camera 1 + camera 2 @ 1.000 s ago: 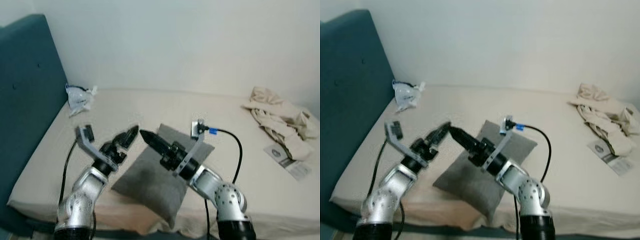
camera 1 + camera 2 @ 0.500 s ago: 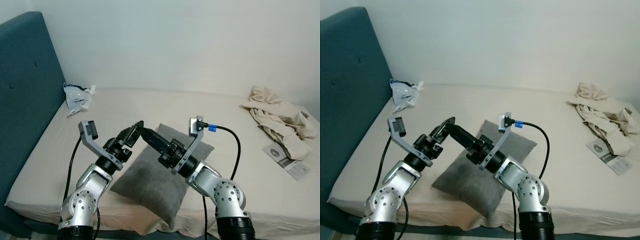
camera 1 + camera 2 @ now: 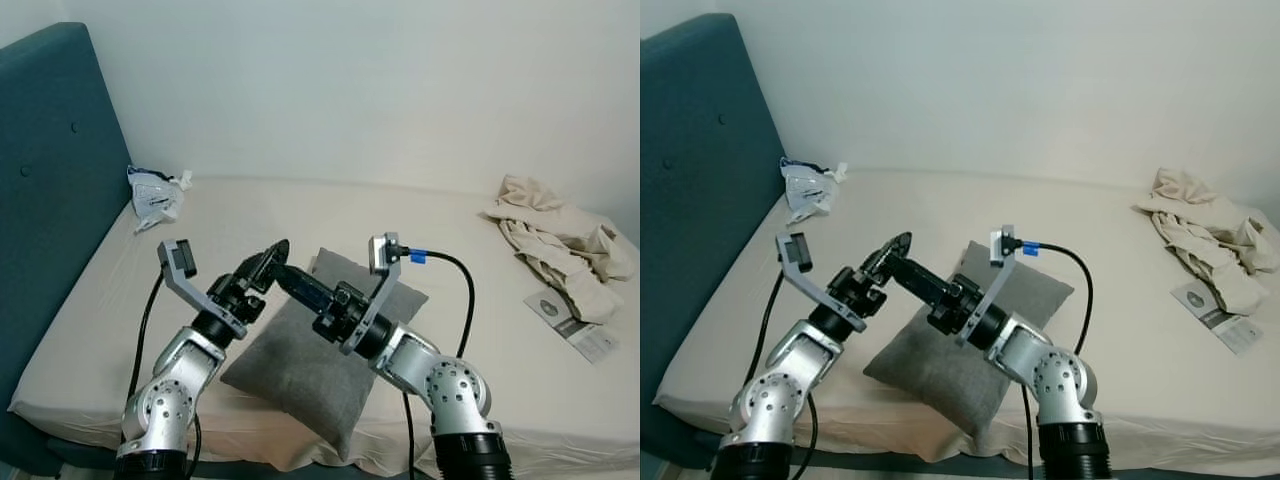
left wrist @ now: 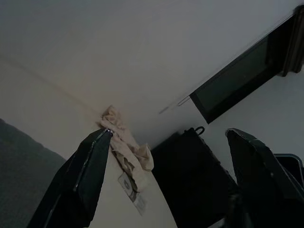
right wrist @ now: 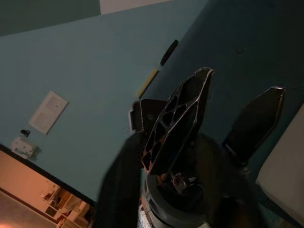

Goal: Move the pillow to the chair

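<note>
A grey pillow (image 3: 300, 370) lies flat on the beige bed (image 3: 300, 210), close to its front edge. Both arms are raised above it, and neither touches it. My left gripper (image 3: 272, 255) points up and to the right over the pillow's far left corner; in the left wrist view its fingers (image 4: 90, 175) stand wide apart with nothing between them. My right gripper (image 3: 902, 268) reaches leftward across the pillow, and its tips meet the left gripper's. Its fingers (image 5: 180, 114) are parted and empty. A corner of the pillow (image 4: 19, 156) appears in the left wrist view.
A teal headboard (image 3: 50, 180) stands along the bed's left side, with a crumpled plastic bag (image 3: 152, 195) beside it. Beige clothes (image 3: 555, 240) and a leaflet (image 3: 580, 325) lie at the right. Past the bed, the left wrist view has a dark bulky object (image 4: 199, 180).
The camera has steadied and shifted a little. My right gripper has barely moved. The pillow has not moved.
</note>
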Robot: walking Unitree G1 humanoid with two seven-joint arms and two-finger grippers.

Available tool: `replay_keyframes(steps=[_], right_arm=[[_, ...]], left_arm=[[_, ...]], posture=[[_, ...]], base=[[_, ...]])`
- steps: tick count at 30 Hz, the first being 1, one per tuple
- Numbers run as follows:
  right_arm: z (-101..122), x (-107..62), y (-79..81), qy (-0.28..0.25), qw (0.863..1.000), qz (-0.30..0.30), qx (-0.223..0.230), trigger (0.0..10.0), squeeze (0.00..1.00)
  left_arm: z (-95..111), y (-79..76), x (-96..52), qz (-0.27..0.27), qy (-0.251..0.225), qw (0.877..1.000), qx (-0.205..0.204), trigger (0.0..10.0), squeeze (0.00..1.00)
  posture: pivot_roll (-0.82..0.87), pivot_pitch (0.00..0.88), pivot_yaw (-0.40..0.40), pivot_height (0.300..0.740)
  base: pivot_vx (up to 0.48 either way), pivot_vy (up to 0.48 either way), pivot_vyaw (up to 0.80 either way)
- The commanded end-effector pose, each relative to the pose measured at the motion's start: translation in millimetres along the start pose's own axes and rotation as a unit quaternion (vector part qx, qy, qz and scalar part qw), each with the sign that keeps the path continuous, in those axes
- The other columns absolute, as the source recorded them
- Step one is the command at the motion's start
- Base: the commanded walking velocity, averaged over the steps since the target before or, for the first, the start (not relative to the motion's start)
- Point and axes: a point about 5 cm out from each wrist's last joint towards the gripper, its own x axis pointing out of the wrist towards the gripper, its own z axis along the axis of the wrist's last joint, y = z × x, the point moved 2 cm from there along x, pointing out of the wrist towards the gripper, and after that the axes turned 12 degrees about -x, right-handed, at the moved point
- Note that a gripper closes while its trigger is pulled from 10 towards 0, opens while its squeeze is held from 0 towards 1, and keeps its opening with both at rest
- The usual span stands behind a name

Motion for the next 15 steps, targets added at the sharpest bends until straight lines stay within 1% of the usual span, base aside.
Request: replay_keyframes(steps=[1,5,6,9,15], right_arm=[[4,2.0,2.7,-0.003,1.000,0.009,-0.004,10.0,0.00],[4,2.5,0.0,-0.002,1.000,0.000,-0.006,10.0,0.00],[4,3.6,-0.5,-0.005,1.000,0.000,-0.004,10.0,0.00],[6,5.6,0.3,-0.010,1.000,0.004,-0.001,10.0,0.00],[13,8.2,1.4,-0.029,0.999,0.011,0.007,10.0,0.00]], left_arm=[[-2,-5.0,0.5,-0.016,0.002,1.000,-0.010,10.0,0.00],[-3,-8.8,-0.6,-0.029,0.001,0.999,-0.019,10.0,0.00],[-4,-12.0,-2.0,-0.042,0.003,0.999,-0.029,10.0,0.00],[-4,-15.0,-4.0,-0.054,0.006,0.998,-0.037,10.0,0.00],[-6,-17.2,-6.3,-0.063,0.014,0.997,-0.046,10.0,0.00]], posture=[[-0.03,0.013,-0.082,0.740],[-0.03,0.011,-0.083,0.740],[-0.03,0.011,-0.085,0.740],[-0.03,0.012,-0.085,0.740],[-0.02,0.013,-0.087,0.740]], base=[[0.000,0.000,0.00],[0.000,0.000,0.00],[0.000,0.000,0.00],[0.000,0.000,0.00],[0.000,0.000,0.00]])
